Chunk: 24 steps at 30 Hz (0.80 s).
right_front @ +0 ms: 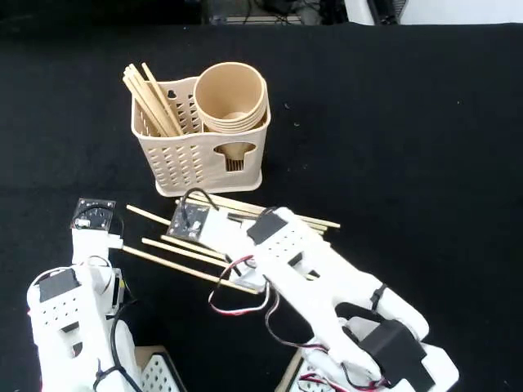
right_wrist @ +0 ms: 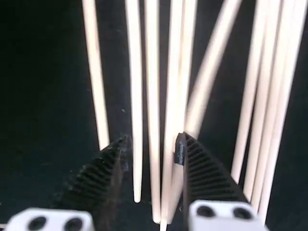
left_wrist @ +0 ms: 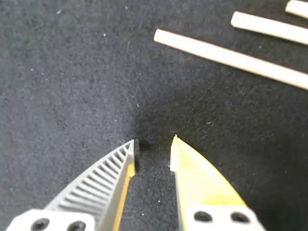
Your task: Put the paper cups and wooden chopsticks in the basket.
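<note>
1. The basket (right_front: 196, 159) stands upright on the black tablecloth (right_front: 409, 122), on the far side of both arms.
2. A stack of paper cups (right_front: 231, 96) sits in its right compartment. A bundle of wooden chopsticks (right_front: 151, 98) leans in the left compartment, its ends sticking out toward the far left.
3. Several loose chopsticks (right_front: 176, 265) lie flat on the cloth near the basket, roughly parallel, partly covered by the right arm (right_front: 327, 278).
4. The right gripper (right_wrist: 151, 147) sits low over them, its fingers parted, with a few sticks lying between them unclamped.
5. The left gripper (left_wrist: 153, 149) is over bare cloth left of the loose sticks, its fingers slightly apart and holding nothing.
</note>
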{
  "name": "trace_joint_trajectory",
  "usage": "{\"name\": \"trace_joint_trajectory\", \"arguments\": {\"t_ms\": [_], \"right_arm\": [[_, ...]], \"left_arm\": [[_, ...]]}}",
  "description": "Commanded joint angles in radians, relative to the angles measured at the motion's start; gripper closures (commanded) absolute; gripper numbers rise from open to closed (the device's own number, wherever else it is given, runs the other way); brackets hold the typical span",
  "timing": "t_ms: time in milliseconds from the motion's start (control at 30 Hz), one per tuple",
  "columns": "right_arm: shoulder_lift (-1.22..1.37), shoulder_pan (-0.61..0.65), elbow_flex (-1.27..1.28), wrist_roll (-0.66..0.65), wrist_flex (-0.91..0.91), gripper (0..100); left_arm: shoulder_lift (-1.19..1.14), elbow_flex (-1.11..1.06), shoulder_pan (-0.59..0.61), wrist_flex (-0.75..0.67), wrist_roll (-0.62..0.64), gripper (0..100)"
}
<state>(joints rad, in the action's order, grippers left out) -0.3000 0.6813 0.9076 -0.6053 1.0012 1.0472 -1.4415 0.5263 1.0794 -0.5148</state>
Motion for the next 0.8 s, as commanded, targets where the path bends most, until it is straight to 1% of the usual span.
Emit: {"name": "trace_joint_trajectory", "arguments": {"t_ms": [0,100,200,300,467,600,767], "right_arm": [[0.005,0.06,-0.038,0.009,-0.023,83.1],[0.007,0.086,-0.031,0.028,-0.075,82.9],[0.007,0.086,-0.03,0.058,-0.121,82.9],[0.024,0.087,-0.031,0.063,-0.123,82.8],[0.097,0.127,-0.035,0.066,-0.123,82.8],[0.173,0.16,-0.041,0.066,-0.123,78.5],[0.223,0.163,-0.094,0.063,-0.081,80.1]], "left_arm": [[0.008,-0.002,-0.018,-0.012,-0.006,86],[0.008,-0.002,-0.018,-0.012,-0.006,86],[0.008,-0.002,-0.018,-0.012,-0.006,86],[0.008,-0.002,-0.018,-0.012,-0.006,86],[0.008,-0.002,-0.018,-0.012,-0.006,86],[0.008,-0.002,-0.018,-0.012,-0.006,86],[0.008,-0.004,-0.018,-0.012,-0.006,86]]}}
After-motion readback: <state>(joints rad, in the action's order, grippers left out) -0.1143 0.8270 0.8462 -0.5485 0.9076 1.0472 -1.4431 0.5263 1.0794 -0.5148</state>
